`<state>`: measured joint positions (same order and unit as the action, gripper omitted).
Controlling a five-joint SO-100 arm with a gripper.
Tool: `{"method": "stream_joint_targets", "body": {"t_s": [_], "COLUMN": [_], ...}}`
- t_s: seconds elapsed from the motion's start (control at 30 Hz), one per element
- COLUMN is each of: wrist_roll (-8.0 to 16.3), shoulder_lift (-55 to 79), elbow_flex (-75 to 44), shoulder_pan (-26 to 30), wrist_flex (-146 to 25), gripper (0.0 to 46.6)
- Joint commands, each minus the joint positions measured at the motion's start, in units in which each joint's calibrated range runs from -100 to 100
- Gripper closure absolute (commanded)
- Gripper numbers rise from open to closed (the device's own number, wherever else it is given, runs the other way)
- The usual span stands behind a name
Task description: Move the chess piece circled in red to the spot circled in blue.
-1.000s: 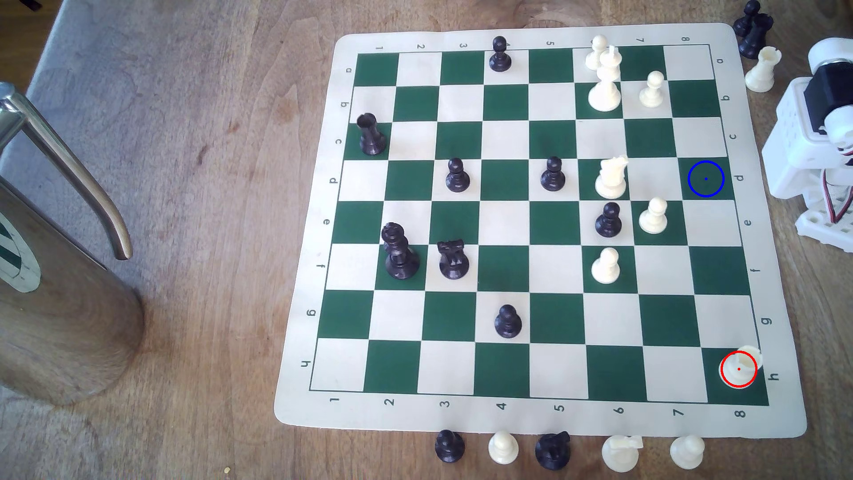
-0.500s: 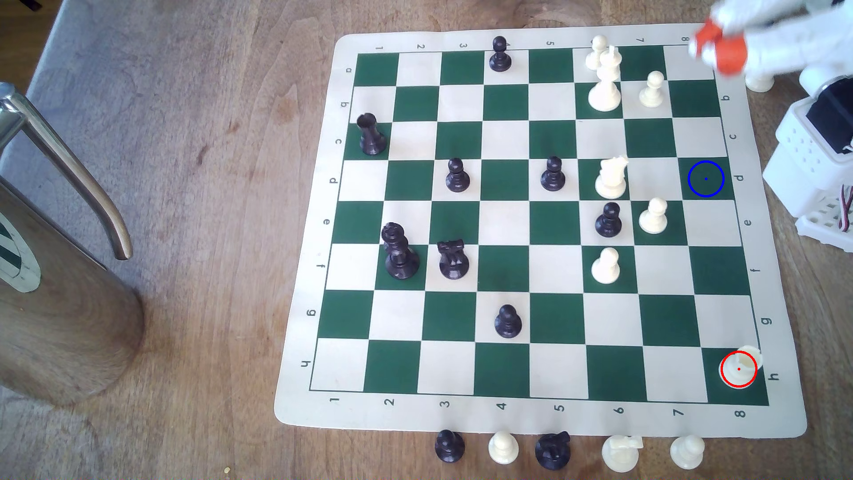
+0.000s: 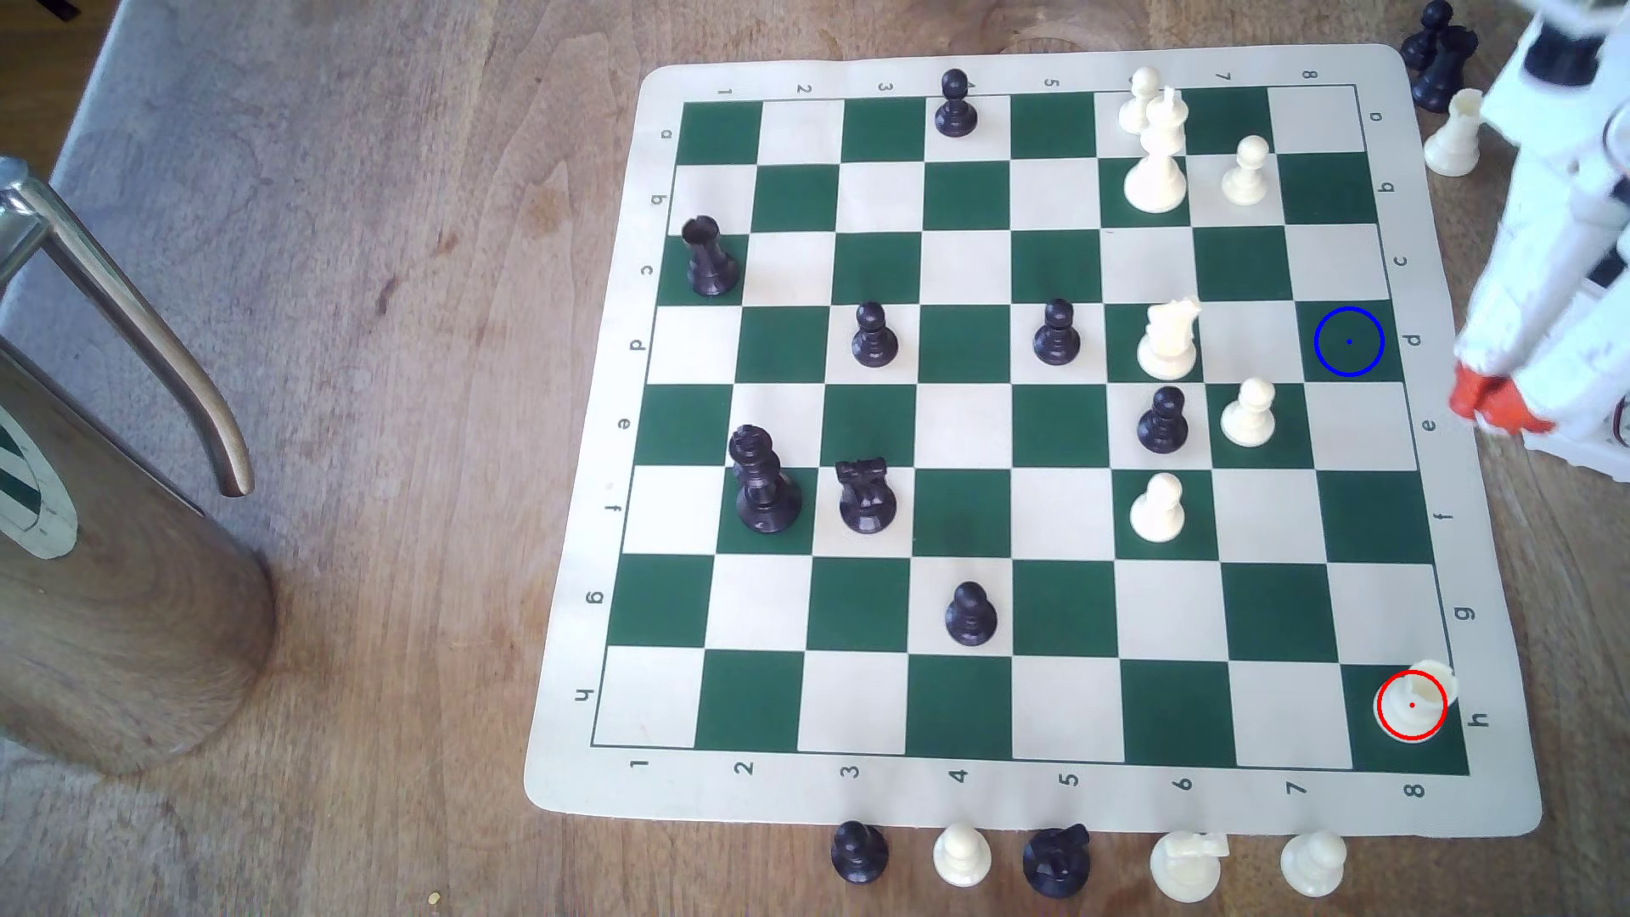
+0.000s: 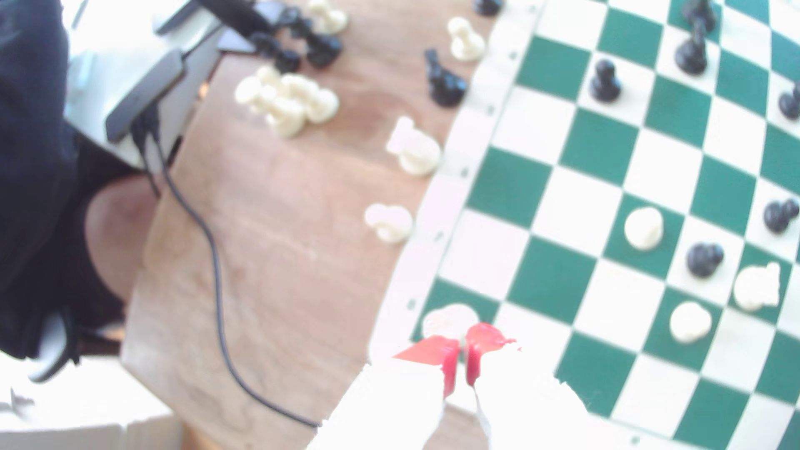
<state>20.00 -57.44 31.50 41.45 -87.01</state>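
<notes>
The chess piece circled in red, a short cream rook, stands on the green corner square at the lower end of the exterior view's right. The spot circled in blue is a bare green square higher up the same edge column. My gripper, with orange tips, hovers just off the board's right edge, a little below the blue ring and well above the rook. In the wrist view the red fingertips are pressed nearly together with nothing between them, and the rook lies just beyond them.
A cream knight, cream pawns and a black pawn stand left of the blue ring. Captured pieces line the mat's near edge, and more sit at the top right. A metal jug stands far left. A cable crosses the table.
The arm unfolded from the right edge, swung over the board's top right corner half a second ago, and has now come down along the right edge to beside row e.
</notes>
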Motion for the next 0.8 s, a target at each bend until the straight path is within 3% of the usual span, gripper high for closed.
{"method": "stream_joint_targets", "body": {"t_s": [0.0,0.23,0.53,0.77], "wrist_roll": [4.9,5.9,4.5,4.2], "shoulder_lift": [9.8,16.3,15.3,17.6], "elbow_flex": [-6.8,-4.4,6.4,13.2], "shoulder_pan": [1.2,4.2,7.1,7.8], "wrist_flex": [-2.3,-0.3,6.8,15.6], "gripper": [40.2,32.6,21.2,21.7]}}
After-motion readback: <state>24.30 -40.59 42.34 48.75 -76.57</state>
